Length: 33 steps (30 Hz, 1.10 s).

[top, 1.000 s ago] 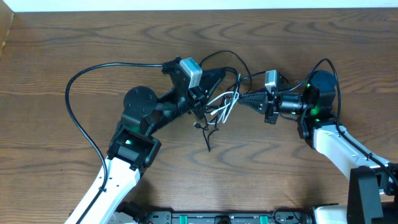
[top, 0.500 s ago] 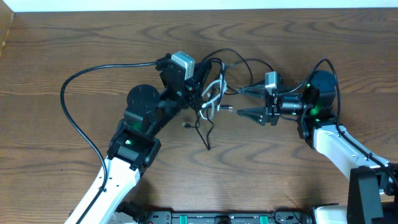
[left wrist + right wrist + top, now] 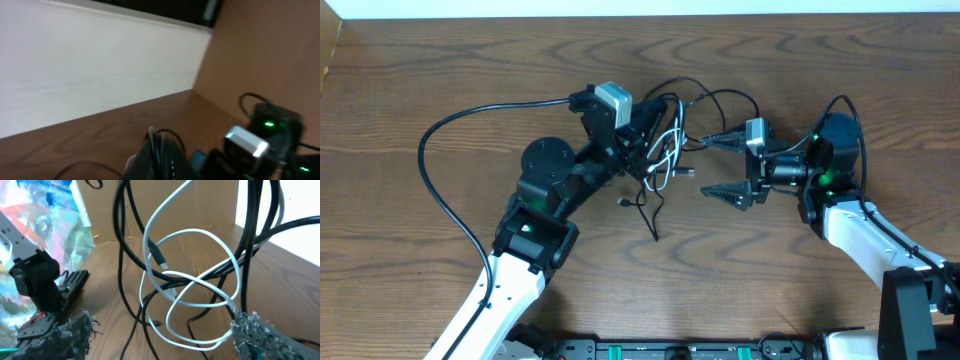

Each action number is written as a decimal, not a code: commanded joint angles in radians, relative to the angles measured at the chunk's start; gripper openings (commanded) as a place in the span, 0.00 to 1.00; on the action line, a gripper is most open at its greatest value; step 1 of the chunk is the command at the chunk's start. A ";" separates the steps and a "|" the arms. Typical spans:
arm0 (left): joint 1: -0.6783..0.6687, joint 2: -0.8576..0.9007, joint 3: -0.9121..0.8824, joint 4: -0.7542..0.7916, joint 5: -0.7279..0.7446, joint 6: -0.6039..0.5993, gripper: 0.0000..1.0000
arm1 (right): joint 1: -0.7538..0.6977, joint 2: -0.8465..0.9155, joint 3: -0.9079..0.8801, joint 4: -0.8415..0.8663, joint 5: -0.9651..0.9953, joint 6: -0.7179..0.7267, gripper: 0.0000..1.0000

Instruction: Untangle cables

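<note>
Overhead: the left claw is clenched on the cables, a tangle of black cords and one white cable bunched near the middle of the counter. Loose black ends trail toward the near side. Just right of the tangle, the right claw is released, its jaws spread wide and gripping nothing.

Left wrist: the picture is blurred. Dark claw parts sit low in the frame with a black loop above them, and the grip itself is unclear.

Right wrist: the fuzzy fingers stand far apart at the bottom corners, with white loops and black cords hanging between them.
</note>
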 commanded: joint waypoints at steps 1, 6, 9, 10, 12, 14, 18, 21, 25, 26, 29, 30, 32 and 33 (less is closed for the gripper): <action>0.003 -0.010 0.006 0.027 0.124 -0.014 0.08 | 0.036 -0.003 0.001 -0.002 0.025 -0.062 0.85; 0.002 -0.010 0.006 0.031 0.216 -0.013 0.08 | 0.074 -0.003 0.001 -0.005 0.121 -0.064 0.86; 0.002 -0.010 0.006 0.031 0.217 -0.013 0.08 | 0.080 -0.003 0.001 -0.005 0.121 -0.077 0.85; 0.002 -0.010 0.006 0.032 0.215 -0.013 0.08 | 0.080 -0.003 0.001 -0.005 0.120 -0.077 0.84; 0.002 -0.010 0.006 0.035 0.214 -0.013 0.07 | 0.080 -0.003 0.001 -0.005 0.120 -0.077 0.79; 0.002 -0.010 0.006 0.042 0.214 -0.013 0.08 | 0.080 -0.003 0.001 -0.005 0.120 -0.077 0.74; 0.002 -0.010 0.006 0.068 0.214 -0.013 0.08 | 0.080 -0.003 0.001 -0.006 0.114 -0.077 0.70; 0.002 -0.010 0.006 0.087 0.214 -0.013 0.08 | 0.086 -0.003 0.001 -0.006 0.111 -0.080 0.72; 0.002 -0.010 0.006 0.091 0.179 -0.013 0.08 | 0.105 -0.003 0.001 -0.006 0.110 -0.093 0.74; 0.002 -0.010 0.006 0.091 0.164 -0.013 0.08 | 0.107 -0.003 0.001 -0.007 0.108 -0.099 0.73; 0.003 -0.010 0.006 0.094 0.152 -0.013 0.08 | 0.111 -0.003 0.001 -0.010 0.108 -0.099 0.73; 0.003 -0.010 0.006 0.094 0.146 -0.013 0.08 | 0.111 -0.003 0.001 -0.011 0.108 -0.099 0.71; 0.003 -0.010 0.006 0.093 0.121 -0.012 0.08 | 0.111 -0.003 0.001 -0.018 0.108 -0.099 0.68; 0.003 -0.010 0.006 0.091 0.103 -0.012 0.08 | 0.111 -0.003 0.001 -0.022 0.108 -0.099 0.67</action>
